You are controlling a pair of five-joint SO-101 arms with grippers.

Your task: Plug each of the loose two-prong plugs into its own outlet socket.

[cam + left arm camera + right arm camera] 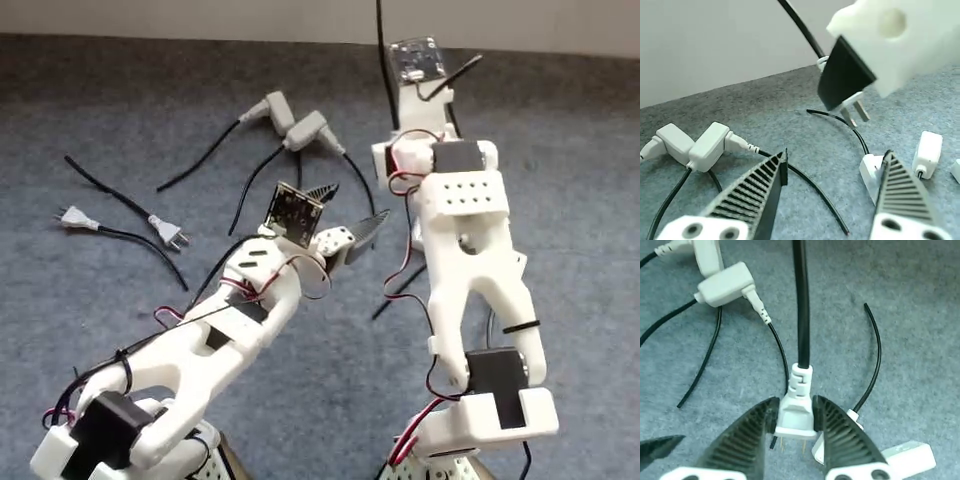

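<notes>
R gripper (795, 405) clamps white plug (795, 419) by its body, prongs clear for insertion; L gripper (355, 203) sits open approx. 5 o'clock of outlet sockets (290, 122) on worktop (560, 130), likely to take the plug.

a grey-blue carpet (120, 100) covers the surface, meeting a plain pale wall (715, 40) behind.

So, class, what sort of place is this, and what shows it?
Probably a robotics lab or hobby bench. Two white arms stand at a grey carpeted table, loose plugs and sockets on short cords lie scattered, and the right tool grips a plug.
</notes>
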